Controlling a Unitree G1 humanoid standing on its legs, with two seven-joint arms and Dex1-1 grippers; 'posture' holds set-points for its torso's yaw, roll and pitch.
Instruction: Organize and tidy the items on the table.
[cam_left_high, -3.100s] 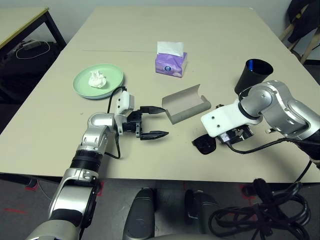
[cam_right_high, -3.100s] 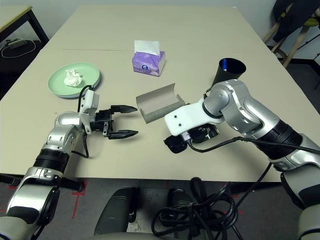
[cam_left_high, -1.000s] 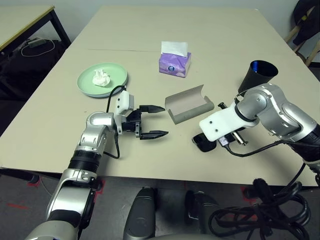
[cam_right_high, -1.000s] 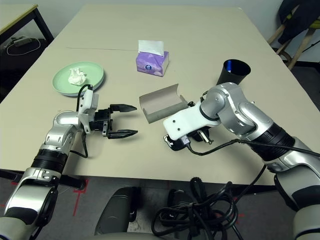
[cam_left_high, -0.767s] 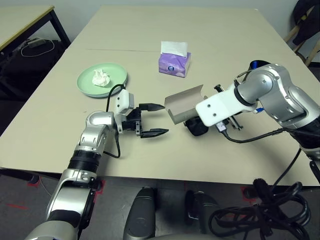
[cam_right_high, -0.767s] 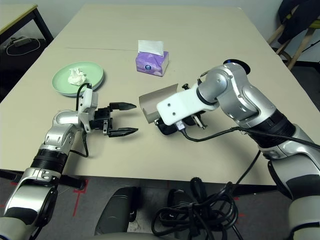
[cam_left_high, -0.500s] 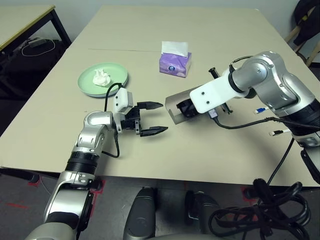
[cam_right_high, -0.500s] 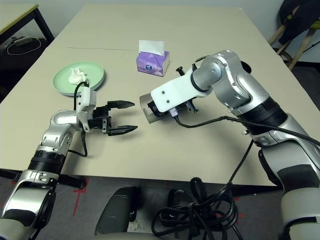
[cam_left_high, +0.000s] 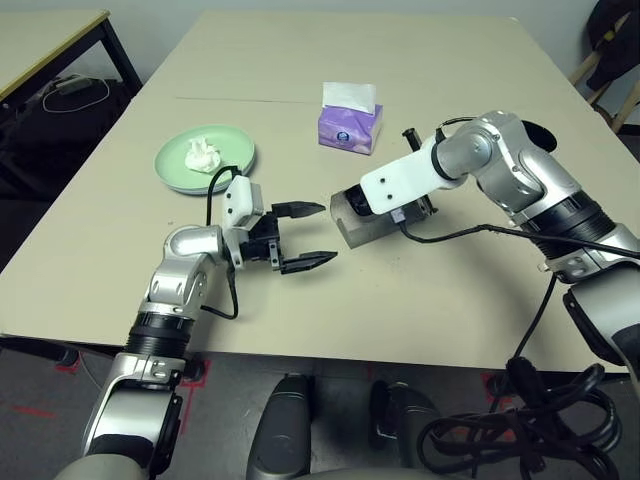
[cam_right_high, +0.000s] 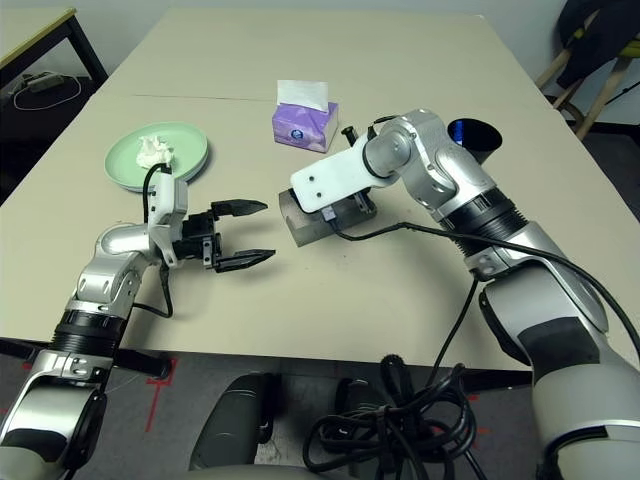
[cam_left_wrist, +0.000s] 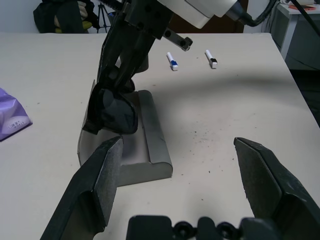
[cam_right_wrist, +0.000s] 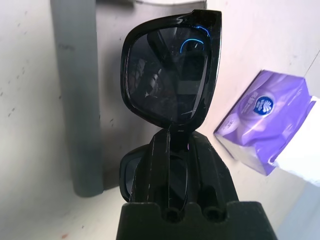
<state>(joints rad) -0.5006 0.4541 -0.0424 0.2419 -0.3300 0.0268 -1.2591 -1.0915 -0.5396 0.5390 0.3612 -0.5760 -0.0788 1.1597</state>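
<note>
My right gripper (cam_right_wrist: 172, 140) is shut on the bridge of the black sunglasses (cam_right_wrist: 170, 75) and holds them lens-down over the open grey glasses case (cam_left_high: 378, 218) at the middle of the table (cam_left_high: 450, 60). Whether they touch the case (cam_left_wrist: 150, 145) I cannot tell. My left gripper (cam_left_high: 322, 233) stands open just left of the case, with nothing between its fingers. A pale-green plate (cam_left_high: 228, 165) at the left carries the crumpled white tissue wad (cam_left_high: 203, 154). The black cup (cam_right_high: 470, 133) stands behind my right arm. A blue-white pen (cam_left_wrist: 171, 61) lies beyond the case.
A purple tissue box (cam_left_high: 348, 122) stands behind the case. Beside the pen lies a second short white piece with a black tip (cam_left_wrist: 210, 58). A smaller black-legged desk (cam_left_high: 45, 35) is off the table's left side, and cables lie on the floor at the front right.
My right arm lifted the sunglasses from the table's front right and swung them left, over the glasses case. The left gripper stayed open and nearly in place.
</note>
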